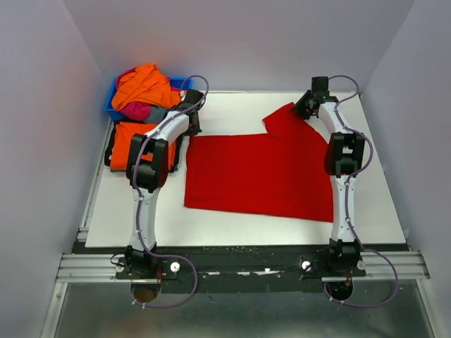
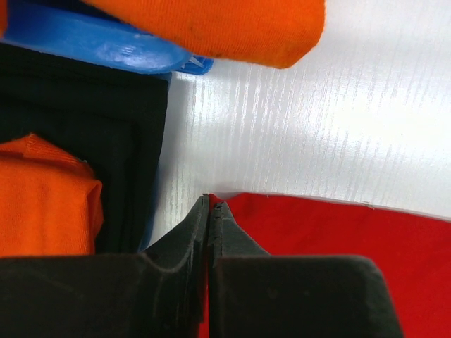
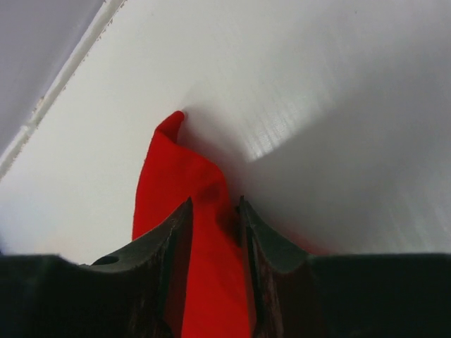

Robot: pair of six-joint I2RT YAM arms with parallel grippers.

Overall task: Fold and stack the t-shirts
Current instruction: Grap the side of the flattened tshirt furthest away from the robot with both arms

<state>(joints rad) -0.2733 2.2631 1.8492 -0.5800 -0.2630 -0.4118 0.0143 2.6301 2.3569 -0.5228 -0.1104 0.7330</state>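
done: one orange shirt point(image 1: 125, 144) folded | now: red shirt point(image 1: 257, 172) flat, left jaws grip corner, right jaws sleeve | todo: heap point(image 1: 144, 86) in bin point(image 1: 110, 107)

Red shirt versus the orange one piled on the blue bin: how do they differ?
The red shirt lies spread mostly flat on the table; the orange shirt sits bunched in a heap atop the blue bin. The left gripper and right gripper each pinch part of the red shirt; nothing touches the orange shirt. Both are plain cloth shirts.
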